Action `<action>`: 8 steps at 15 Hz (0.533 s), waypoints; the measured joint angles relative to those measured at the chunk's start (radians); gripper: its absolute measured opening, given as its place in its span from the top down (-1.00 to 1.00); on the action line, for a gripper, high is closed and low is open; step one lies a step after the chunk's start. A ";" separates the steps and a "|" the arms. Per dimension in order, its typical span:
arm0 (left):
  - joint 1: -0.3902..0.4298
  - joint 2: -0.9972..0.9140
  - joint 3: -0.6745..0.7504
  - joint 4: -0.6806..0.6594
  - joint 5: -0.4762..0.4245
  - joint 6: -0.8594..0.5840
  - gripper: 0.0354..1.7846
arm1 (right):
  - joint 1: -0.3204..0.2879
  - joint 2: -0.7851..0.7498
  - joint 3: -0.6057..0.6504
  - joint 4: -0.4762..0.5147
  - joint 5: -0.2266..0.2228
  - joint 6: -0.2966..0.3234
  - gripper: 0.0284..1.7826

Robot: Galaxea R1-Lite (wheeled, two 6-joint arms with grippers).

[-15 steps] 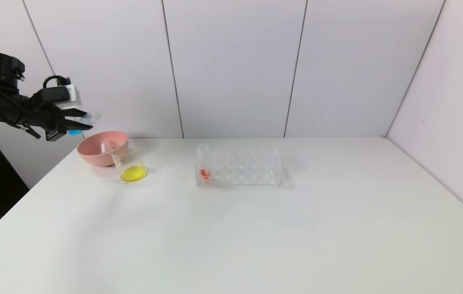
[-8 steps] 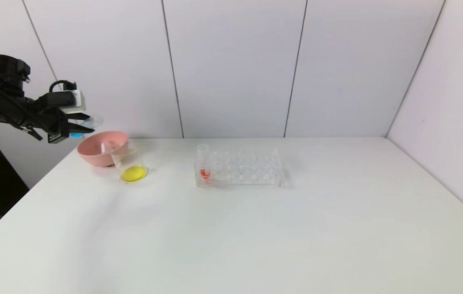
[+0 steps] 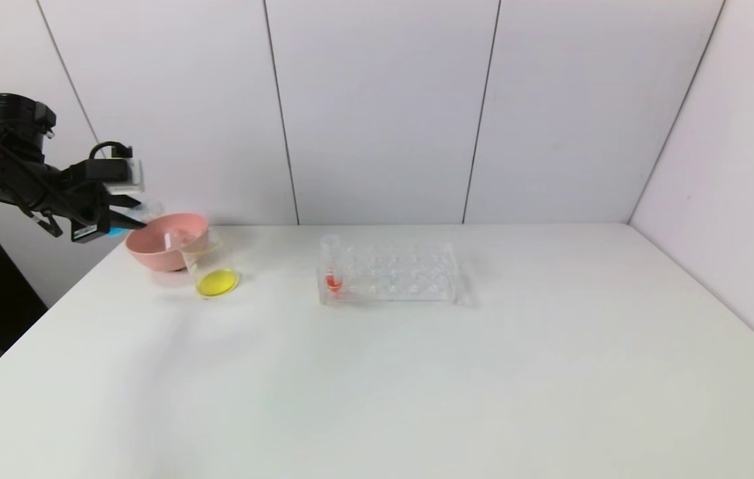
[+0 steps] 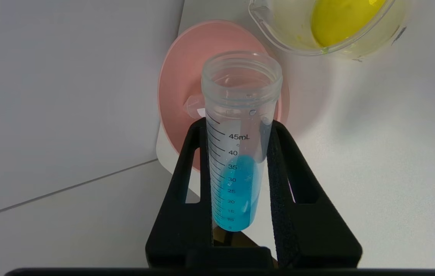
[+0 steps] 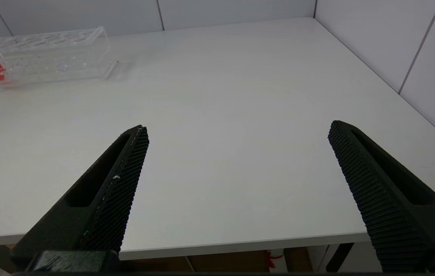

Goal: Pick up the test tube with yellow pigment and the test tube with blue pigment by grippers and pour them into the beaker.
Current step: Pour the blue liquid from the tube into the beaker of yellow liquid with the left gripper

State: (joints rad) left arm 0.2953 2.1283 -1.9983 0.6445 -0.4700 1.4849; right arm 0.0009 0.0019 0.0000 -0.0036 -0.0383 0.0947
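Observation:
My left gripper (image 3: 132,217) hovers at the table's far left, just left of the pink bowl (image 3: 154,251), and is shut on the test tube with blue pigment (image 4: 240,153). That tube (image 3: 143,210) lies nearly level, its open mouth pointing over the bowl and its blue liquid pooled at the closed end between the fingers (image 4: 280,176). The beaker (image 3: 212,267) stands in front of the bowl's right side with yellow liquid in its bottom (image 4: 336,19). No tube holding yellow pigment shows; a clear empty tube (image 3: 171,238) leans in the bowl. My right gripper (image 5: 238,130) is open over the table's front edge.
A clear tube rack (image 3: 393,273) stands mid-table at the back, with a tube of red liquid (image 3: 332,263) upright in its left end. The rack (image 5: 45,53) also shows in the right wrist view. Wall panels close the back and right sides.
My left gripper has shifted a little right and down towards the pink bowl, still shut on the blue tube. Nothing else has moved.

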 joint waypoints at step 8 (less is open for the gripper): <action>-0.026 0.009 -0.003 0.002 0.015 0.024 0.54 | 0.001 0.000 0.000 0.000 0.000 0.000 -0.92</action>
State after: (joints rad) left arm 0.2694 2.1368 -2.0017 0.6464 -0.4549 1.5091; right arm 0.0017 0.0019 0.0000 -0.0036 -0.0383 0.0947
